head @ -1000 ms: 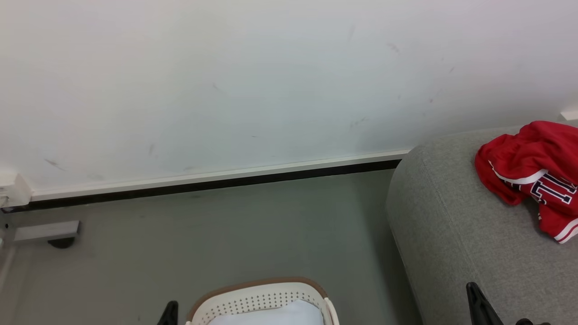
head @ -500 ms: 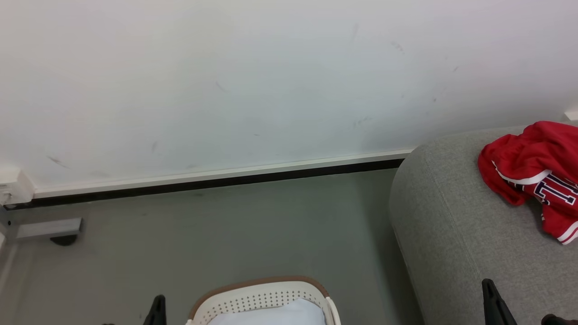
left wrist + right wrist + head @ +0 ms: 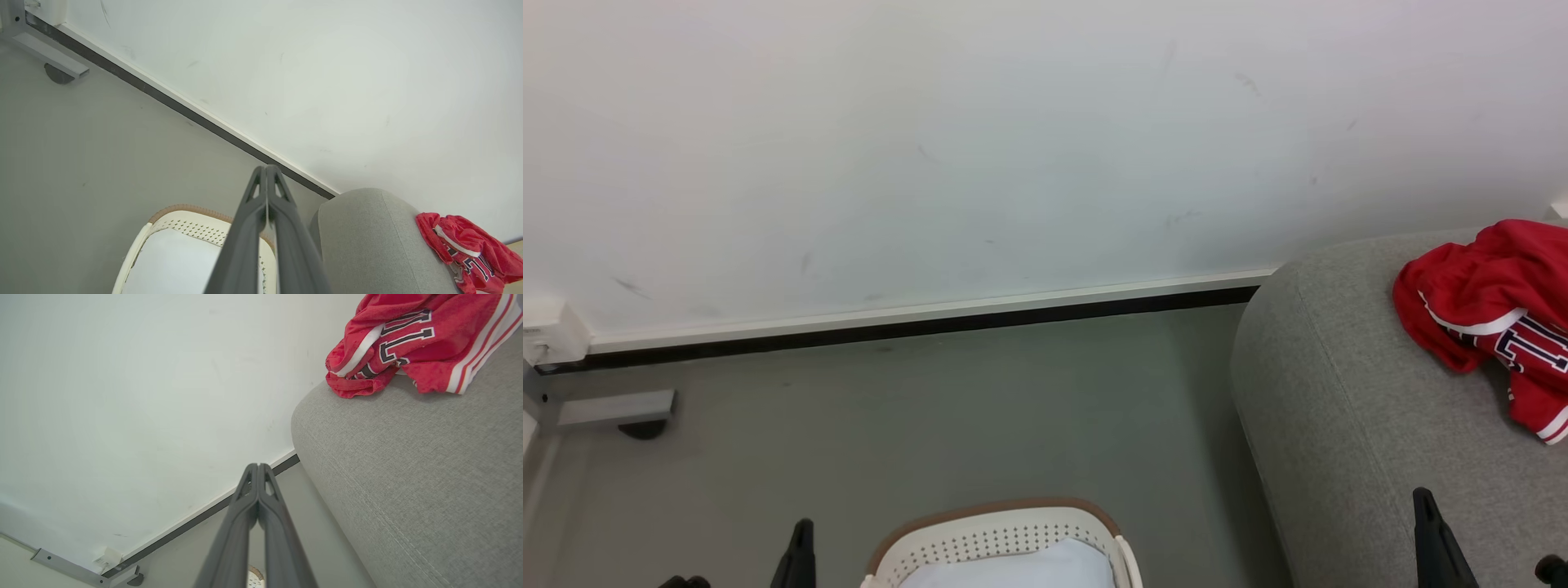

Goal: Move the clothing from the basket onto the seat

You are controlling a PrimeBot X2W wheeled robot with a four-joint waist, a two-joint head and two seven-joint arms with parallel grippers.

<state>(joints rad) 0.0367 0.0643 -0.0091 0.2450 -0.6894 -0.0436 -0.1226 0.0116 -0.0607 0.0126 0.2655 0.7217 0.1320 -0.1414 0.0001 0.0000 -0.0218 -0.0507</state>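
The red clothing (image 3: pixel 1494 310) with white stripes and dark letters lies bunched on the grey seat (image 3: pixel 1347 425), also seen as the clothing (image 3: pixel 470 253) and the clothing (image 3: pixel 408 343) in the wrist views. The off-white basket (image 3: pixel 996 539) with a brown rim stands on the floor at the bottom middle, a pale white-blue cloth (image 3: pixel 1021 572) inside it. My left gripper (image 3: pixel 802 527) is shut and empty left of the basket; its fingers (image 3: pixel 266 169) are pressed together above the basket (image 3: pixel 179 218). My right gripper (image 3: pixel 1421 496) is shut and empty over the seat's front, fingers (image 3: pixel 258 467) closed beside the seat (image 3: pixel 408 465).
A white wall with a dark skirting strip (image 3: pixel 915 327) runs behind the grey floor (image 3: pixel 931 425). A grey metal foot (image 3: pixel 613 408) with a dark caster sits at the far left by the wall.
The view has shifted slightly. My left gripper's tip has moved left and up at the bottom edge, and my right gripper's tip has moved right and up over the seat.
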